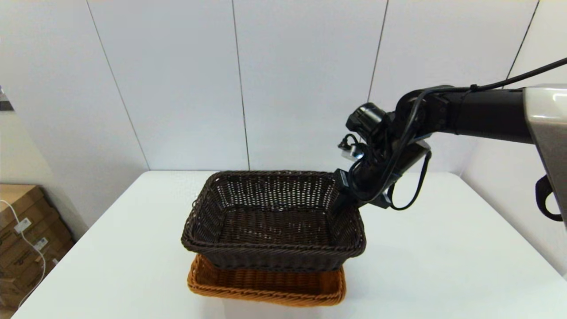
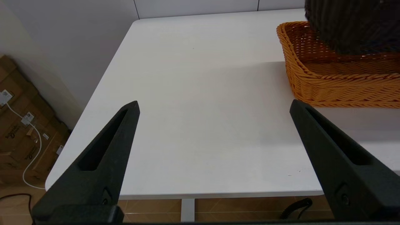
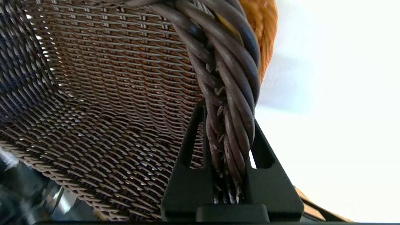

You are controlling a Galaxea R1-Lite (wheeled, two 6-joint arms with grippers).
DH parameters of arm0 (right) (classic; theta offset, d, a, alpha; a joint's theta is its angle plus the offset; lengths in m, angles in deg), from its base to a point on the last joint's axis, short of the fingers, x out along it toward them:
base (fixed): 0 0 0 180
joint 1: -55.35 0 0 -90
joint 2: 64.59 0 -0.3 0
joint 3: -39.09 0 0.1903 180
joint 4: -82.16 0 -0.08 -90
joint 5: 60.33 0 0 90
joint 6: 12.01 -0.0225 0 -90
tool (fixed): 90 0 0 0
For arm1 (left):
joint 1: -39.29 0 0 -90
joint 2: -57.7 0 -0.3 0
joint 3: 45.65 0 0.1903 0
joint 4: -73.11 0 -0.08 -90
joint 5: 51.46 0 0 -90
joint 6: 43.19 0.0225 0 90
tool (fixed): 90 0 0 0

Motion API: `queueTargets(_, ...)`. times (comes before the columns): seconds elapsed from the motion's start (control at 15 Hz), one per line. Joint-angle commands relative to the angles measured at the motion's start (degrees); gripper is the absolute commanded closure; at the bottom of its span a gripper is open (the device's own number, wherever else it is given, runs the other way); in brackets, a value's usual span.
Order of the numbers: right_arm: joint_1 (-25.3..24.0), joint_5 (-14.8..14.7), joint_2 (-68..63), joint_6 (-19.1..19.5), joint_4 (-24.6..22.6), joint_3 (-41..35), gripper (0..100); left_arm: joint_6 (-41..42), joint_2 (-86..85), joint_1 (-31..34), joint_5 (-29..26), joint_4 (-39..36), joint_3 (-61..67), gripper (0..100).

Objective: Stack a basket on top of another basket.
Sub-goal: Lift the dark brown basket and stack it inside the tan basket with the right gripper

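The right pincer (image 1: 343, 195), reaching in from the right, grips the dark basket's (image 1: 272, 221) rim above the orange basket (image 1: 266, 285).

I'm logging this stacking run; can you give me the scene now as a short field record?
dark basket: dark brown wicker basket, held above the orange one, overlapping it, not clearly seated
lower basket: orange-tan wicker basket, resting on the white table
right tool: right tool shut on the dark basket's braided rim at its far right corner
left tool: left tool open, holding nothing, over bare table beside the orange basket
stack status: not yet released
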Motion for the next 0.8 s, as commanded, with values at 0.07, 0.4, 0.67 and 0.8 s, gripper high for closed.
queueTargets(0.07, -0.37, -0.16, -0.46, -1.15, -0.23, -0.04, 100, 0.00, -0.02, 0.01, 0.00, 0.05, 0.00, 0)
queueTargets(0.4, -0.81, -0.16, -1.25, -2.64, -0.06, -0.12, 100, 0.00, -0.02, 0.01, 0.00, 0.05, 0.00, 0)
queueTargets(0.67, -0.81, -0.33, -2.04, -3.96, -0.23, -0.21, 100, 0.00, -0.02, 0.01, 0.00, 0.05, 0.00, 0)
queueTargets(0.8, -0.81, -0.60, -2.57, -4.66, -0.32, -0.21, 100, 0.00, -0.02, 0.01, 0.00, 0.05, 0.00, 0)
